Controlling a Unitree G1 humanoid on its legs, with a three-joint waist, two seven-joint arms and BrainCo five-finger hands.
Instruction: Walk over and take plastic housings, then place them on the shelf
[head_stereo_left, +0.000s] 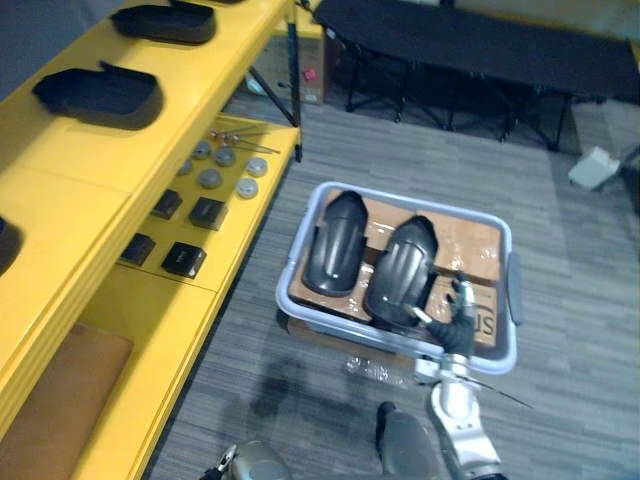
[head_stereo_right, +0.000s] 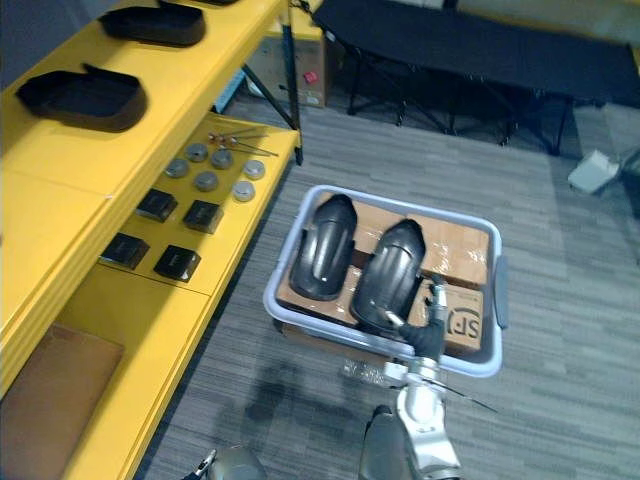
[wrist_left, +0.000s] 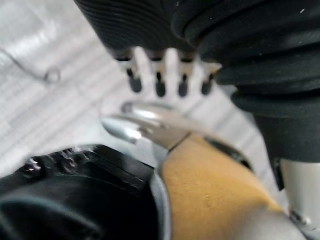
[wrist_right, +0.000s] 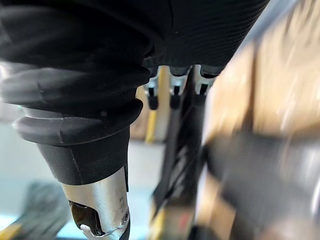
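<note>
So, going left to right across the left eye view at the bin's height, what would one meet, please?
Small black boxes on the yellow shelf → left plastic housing → right plastic housing → right hand.

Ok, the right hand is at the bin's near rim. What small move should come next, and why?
Probably move the right hand away from the right-hand housing, toward the bin's right end. The hand hangs at the grey bin's near rim, open and empty, with that housing just to its left.
</note>
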